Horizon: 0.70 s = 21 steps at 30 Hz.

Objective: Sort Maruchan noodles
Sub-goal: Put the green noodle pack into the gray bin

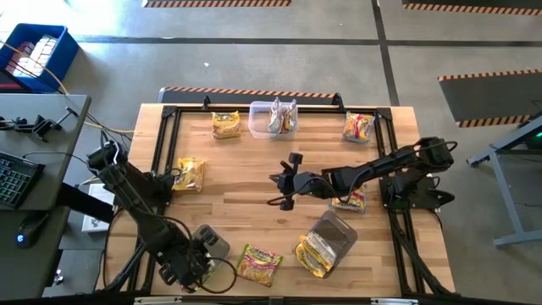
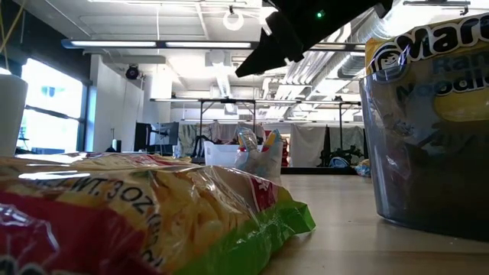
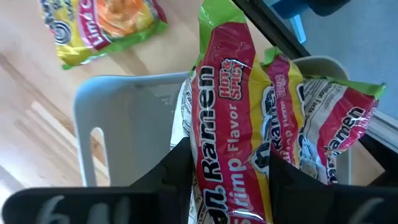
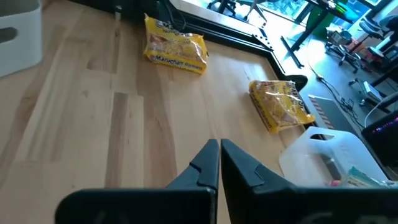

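Observation:
My left gripper (image 3: 230, 171), at the table's near left corner, is shut on a pink-red shrimp noodle packet (image 3: 227, 106) over a white tub (image 3: 124, 118) that holds another pink-red packet (image 3: 323, 124). My right gripper (image 4: 219, 155) hovers shut and empty over the bare middle of the table (image 1: 284, 182). Loose packets lie flat on the wood: yellow ones (image 1: 225, 124) (image 1: 188, 174), pink ones (image 1: 358, 127) (image 1: 349, 202) and a yellow-green one (image 1: 259, 263). My left gripper pinches the shrimp packet's near end (image 3: 231, 186) between its two fingers (image 3: 180, 168), coming from above and pointing steeply down. The packet runs on past the fingertips, its green end (image 3: 217, 15) over the tub's rim. Whether it touches the packet inside, I cannot tell.
A clear tub (image 1: 273, 117) with silvery packets stands at the far edge. Another clear tub (image 1: 332, 237) stands upright near the front right with yellow packets (image 1: 315, 254) at its mouth. A black frame (image 1: 165, 135) edges the table.

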{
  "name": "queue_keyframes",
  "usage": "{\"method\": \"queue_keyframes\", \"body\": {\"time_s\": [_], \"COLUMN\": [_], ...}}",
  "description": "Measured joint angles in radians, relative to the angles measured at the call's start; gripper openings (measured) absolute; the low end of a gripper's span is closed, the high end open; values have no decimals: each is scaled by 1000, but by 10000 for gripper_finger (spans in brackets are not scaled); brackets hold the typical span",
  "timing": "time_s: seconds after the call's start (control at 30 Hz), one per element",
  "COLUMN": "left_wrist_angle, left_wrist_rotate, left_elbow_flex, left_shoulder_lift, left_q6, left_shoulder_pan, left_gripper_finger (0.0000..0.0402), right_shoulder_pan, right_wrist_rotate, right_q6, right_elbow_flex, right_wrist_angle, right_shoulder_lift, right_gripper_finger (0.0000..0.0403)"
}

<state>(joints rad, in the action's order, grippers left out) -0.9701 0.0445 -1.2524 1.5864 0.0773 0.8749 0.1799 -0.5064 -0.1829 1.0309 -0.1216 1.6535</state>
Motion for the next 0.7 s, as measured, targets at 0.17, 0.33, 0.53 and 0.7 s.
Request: {"method": "queue_keyframes", "body": {"time_s": [0.17, 0.33, 0.53, 0.7], "left_wrist_angle": [33, 37, 37, 36], "left_wrist_rotate": [-24, -37, -41, -34], "left_elbow_flex": [32, 47, 47, 48], "left_shoulder_lift": [-1, -1, -1, 0], "left_q6": [-2, -27, -28, -27], "left_shoulder_pan": [0, 4, 4, 4], "left_gripper_finger": [86, 86, 96, 139], "right_shoulder_pan": [0, -1, -1, -1], "right_wrist_rotate": [1, 0, 0, 0], "right_q6": [0, 0, 0, 0], "right_elbow_flex": [0, 0, 0, 0], "right_wrist_angle": [0, 0, 1, 5], "right_shoulder_lift": [0, 0, 0, 0], "right_gripper_finger": [0, 0, 0, 0]}}
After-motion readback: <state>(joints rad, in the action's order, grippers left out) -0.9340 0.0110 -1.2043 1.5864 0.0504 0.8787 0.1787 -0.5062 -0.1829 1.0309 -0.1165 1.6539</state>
